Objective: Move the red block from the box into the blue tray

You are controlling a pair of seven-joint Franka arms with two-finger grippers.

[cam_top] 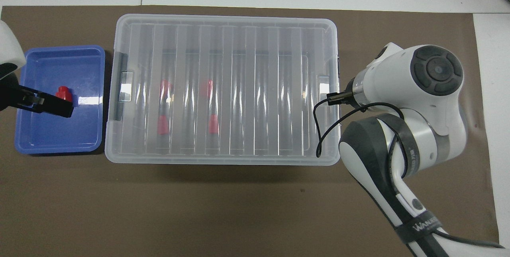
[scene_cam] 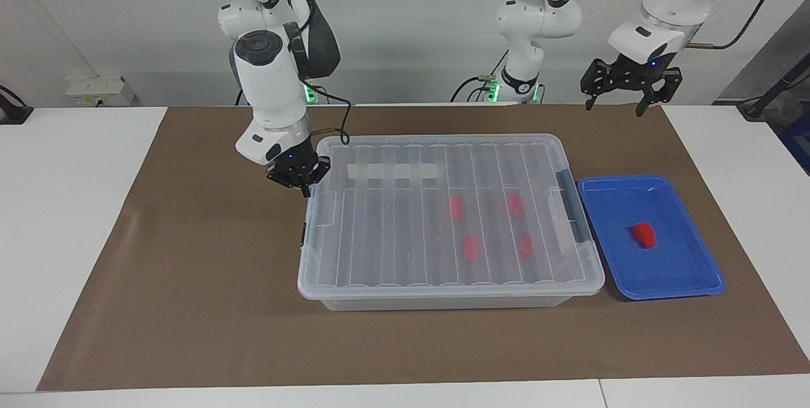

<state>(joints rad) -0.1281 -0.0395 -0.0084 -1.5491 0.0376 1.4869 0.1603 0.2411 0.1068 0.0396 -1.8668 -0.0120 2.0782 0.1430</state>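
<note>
The box (scene_cam: pixel 380 281) is a clear bin with its ribbed lid on, in the middle of the mat; it also shows in the overhead view (cam_top: pixel 223 24). Several red blocks (scene_cam: pixel 456 207) lie inside it under the lid. One red block (scene_cam: pixel 644 234) lies in the blue tray (scene_cam: pixel 690 269), which stands beside the box toward the left arm's end. My left gripper (scene_cam: pixel 617 104) is open and empty, raised; in the overhead view one of its fingers (cam_top: pixel 51 105) covers part of the tray (cam_top: pixel 59 137) next to the block (cam_top: pixel 63 93). My right gripper (scene_cam: pixel 299 179) is low at the box's other end, by the middle of that end.
A brown mat (scene_cam: pixel 190 307) covers the table (scene_cam: pixel 63 205). The box's dark grey latch handle (scene_cam: pixel 569 202) faces the tray, and a whitish strip of reflected light lies on the lid. The right arm's wrist (cam_top: pixel 430 73) and cable (cam_top: pixel 318 129) hang over the box's end.
</note>
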